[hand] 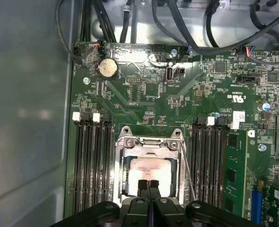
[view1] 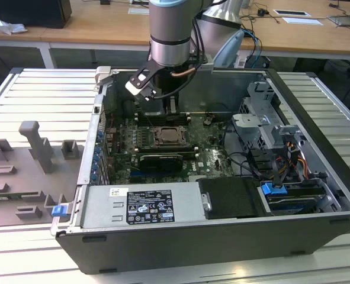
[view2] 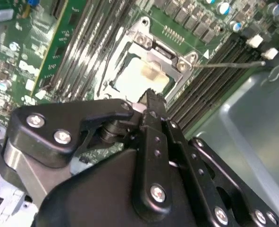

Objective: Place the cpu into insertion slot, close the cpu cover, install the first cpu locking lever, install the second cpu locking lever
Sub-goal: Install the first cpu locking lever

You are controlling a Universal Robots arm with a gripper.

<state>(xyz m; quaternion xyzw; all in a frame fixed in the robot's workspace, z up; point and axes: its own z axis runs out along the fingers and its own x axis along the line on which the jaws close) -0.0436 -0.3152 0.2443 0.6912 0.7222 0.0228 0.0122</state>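
Note:
The cpu (hand: 151,169) lies in the insertion slot, its tan-silver top showing through the window of the cpu cover (hand: 148,143), which lies flat over it. In the second wrist view the cpu (view2: 141,78) and cover (view2: 164,51) appear again. One thin wire lever (view2: 229,65) sticks out sideways from the socket, over the memory slots; another runs along the socket's edge (hand: 188,172). My gripper (hand: 148,185) is shut, its fingertips (view2: 151,98) together just above the near edge of the cpu, with nothing between them. In the exterior view the gripper (view1: 166,105) hangs over the socket (view1: 172,137).
Memory slots (hand: 93,165) flank the socket on both sides. A long black card (view1: 160,161) sits just in front of the socket. The grey case wall (hand: 28,104) stands close by, and cables (view1: 251,160) and a drive cage (view1: 266,127) fill the exterior view's right.

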